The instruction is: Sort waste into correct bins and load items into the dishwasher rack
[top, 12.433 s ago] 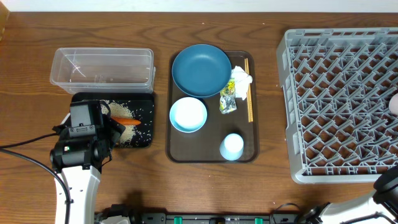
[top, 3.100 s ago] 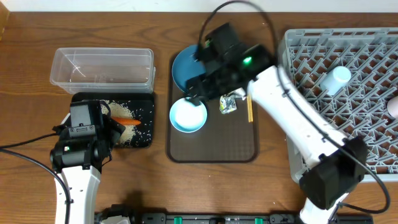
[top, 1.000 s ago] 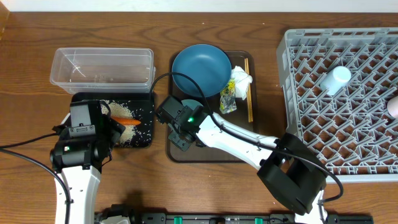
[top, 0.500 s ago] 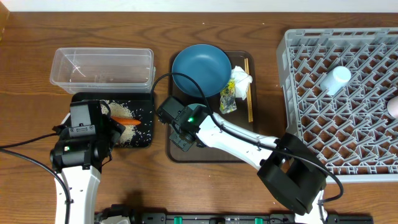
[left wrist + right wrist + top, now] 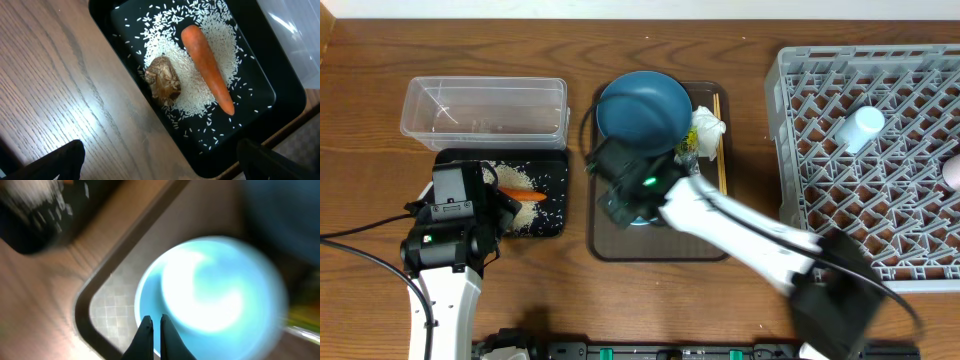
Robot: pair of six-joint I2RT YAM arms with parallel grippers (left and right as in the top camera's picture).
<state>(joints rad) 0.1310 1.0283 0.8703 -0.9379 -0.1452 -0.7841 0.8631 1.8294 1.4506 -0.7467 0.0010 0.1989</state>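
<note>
Bowl point(image 5: 215, 290): round, glossy, pale blue inside, on textured brown tray point(image 5: 107, 312) mid-desk. Right fingers point(image 5: 145, 332) nearly together, above its rim; view motion-blurred. Left fingers point(image 5: 60, 160) spread wide over matte black tray point(image 5: 117, 30) near desk's left edge: smooth tapered carrot point(image 5: 207, 75), wrinkled brown lump point(image 5: 164, 85), scattered rice point(image 5: 175, 52). Since half-second ago, right fingers shifted toward desk's right edge; left unmoved.

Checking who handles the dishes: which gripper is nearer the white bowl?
Right. The right gripper is above the rim of the white bowl; the left gripper hangs open at the black tray, away from the bowl.
</note>
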